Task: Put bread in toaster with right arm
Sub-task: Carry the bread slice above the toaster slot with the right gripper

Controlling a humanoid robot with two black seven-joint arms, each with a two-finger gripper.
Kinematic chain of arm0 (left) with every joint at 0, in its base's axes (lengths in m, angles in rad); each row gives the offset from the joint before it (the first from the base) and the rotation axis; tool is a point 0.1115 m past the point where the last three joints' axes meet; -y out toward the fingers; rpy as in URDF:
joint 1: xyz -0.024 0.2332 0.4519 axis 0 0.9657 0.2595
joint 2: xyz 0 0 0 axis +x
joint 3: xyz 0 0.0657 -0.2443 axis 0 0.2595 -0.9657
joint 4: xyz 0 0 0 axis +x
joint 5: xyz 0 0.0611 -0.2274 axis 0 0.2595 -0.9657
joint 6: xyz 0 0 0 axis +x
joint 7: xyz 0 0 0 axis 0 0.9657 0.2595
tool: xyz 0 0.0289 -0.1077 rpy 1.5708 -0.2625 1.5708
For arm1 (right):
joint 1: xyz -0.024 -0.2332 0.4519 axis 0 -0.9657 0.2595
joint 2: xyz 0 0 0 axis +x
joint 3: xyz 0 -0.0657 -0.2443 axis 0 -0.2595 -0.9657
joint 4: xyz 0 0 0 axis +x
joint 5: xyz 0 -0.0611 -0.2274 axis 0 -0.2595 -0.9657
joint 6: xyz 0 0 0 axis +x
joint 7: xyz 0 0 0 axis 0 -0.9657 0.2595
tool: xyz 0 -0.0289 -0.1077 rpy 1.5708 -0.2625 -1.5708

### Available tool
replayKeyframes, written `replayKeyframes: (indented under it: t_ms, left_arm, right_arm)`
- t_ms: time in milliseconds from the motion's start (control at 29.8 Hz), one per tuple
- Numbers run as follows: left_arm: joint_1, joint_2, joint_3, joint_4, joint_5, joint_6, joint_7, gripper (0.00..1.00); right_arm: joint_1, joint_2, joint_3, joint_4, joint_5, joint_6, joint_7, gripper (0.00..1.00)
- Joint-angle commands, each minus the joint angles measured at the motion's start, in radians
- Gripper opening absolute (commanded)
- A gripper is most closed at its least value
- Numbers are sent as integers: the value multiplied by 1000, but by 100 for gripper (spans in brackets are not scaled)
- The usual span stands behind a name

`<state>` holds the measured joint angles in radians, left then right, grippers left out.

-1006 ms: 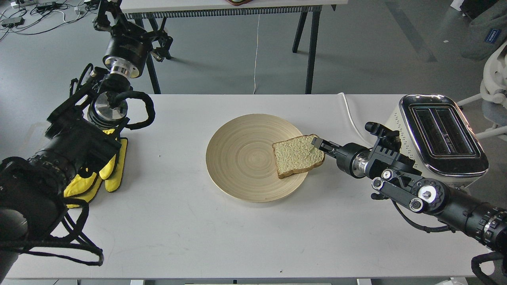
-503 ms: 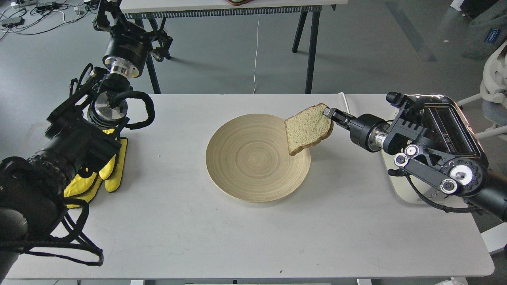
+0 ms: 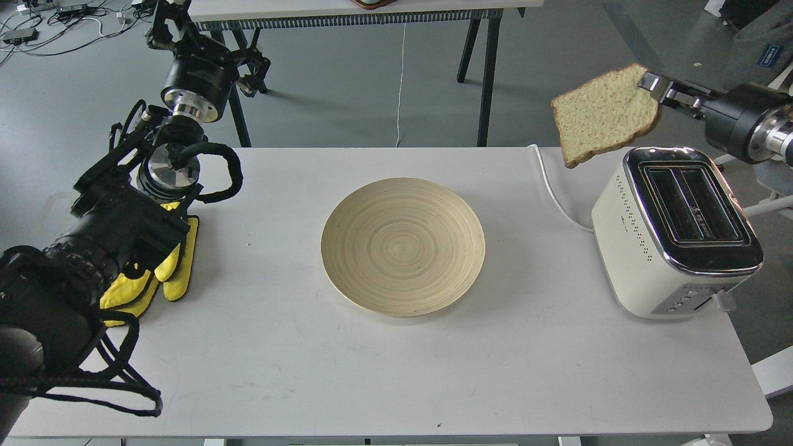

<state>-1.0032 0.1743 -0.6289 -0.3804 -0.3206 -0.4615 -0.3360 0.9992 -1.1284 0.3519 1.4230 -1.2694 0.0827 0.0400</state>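
The right gripper (image 3: 652,82) pinches the bread (image 3: 604,114) by its crust, holding the slice tilted in the air — up beside the toaster (image 3: 675,232) on the table (image 3: 310,359), its slots empty.

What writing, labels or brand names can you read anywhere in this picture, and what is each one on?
None reads clearly.
Blue tag on the grey fabric at the top right: white lettering, too small to read.
Toaster, cream side: a small dark mark near the dotted holes, too small to read.
Toaster, between the two slots: faint print, blurred.
Toaster front buttons: any symbols are too small to tell.
Bread, right gripper, plate: no text.
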Motion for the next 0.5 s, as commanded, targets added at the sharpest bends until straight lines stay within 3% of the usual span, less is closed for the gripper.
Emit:
replayKeyframes:
  t_ms: [0, 134, 469]
  left_arm:
    - [0, -1, 0, 0, 0, 1, 0, 100]
    - [0, -1, 0, 0, 0, 3, 0, 100]
    - [0, -1, 0, 0, 0, 3, 0, 100]
  right_arm:
    - [-13, -128, -2, 66, -132, 9, -2, 4]
    - [-27, -197, -7, 82, -165, 9, -2, 4]
    - [-43, -179, -91, 57, -116, -1, -14, 4]
